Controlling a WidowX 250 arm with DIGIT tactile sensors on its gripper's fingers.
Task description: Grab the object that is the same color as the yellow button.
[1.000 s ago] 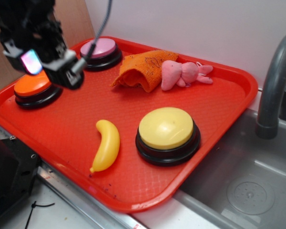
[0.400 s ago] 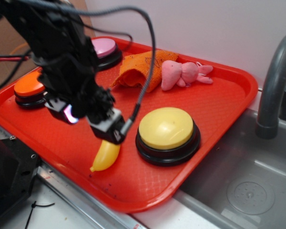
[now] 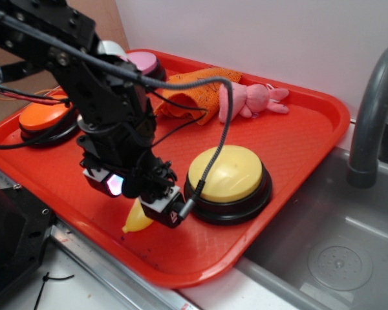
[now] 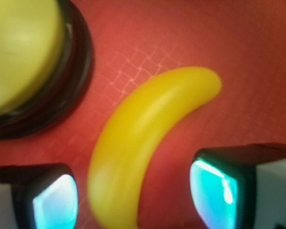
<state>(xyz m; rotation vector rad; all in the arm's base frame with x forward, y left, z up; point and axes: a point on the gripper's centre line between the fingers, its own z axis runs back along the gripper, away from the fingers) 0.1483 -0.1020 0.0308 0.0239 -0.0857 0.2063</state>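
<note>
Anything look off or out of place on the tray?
Nothing broken or spilled. The orange cloth lies crumpled at the back of the red tray, with the pink plush on its side against it. The toy banana lies flat between the open tool fingers, beside the yellow button.

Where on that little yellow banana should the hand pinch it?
Probably across the thick middle of the banana, coming straight down. It lies flat on the red tray, and the open hand already straddles its lower part; its tips taper and look likelier to slip.
</note>
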